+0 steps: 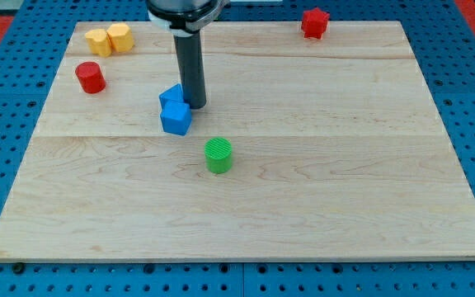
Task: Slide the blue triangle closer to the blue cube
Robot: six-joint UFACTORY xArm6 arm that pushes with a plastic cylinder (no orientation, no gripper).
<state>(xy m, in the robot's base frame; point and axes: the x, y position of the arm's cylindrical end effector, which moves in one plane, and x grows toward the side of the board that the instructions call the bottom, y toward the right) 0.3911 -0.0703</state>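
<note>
My tip (196, 106), the lower end of the straight dark rod that is the end effector, has no jaws and holds nothing; it touches the right side of the blue triangle block (171, 95). The blue cube (176, 119) sits touching that triangle, just below it, on the pale wooden table (320, 190), left of centre

My rod comes down from the view's top, hanging from a wider dark round mount that the upper edge cuts off. It stands upright, straight and dark grey, a plain cylinder of even width along its whole length. My tip (195, 106) rests low at the surface, left of the view's centre and in its upper half. Above the mount, the arm is not visible.
</note>
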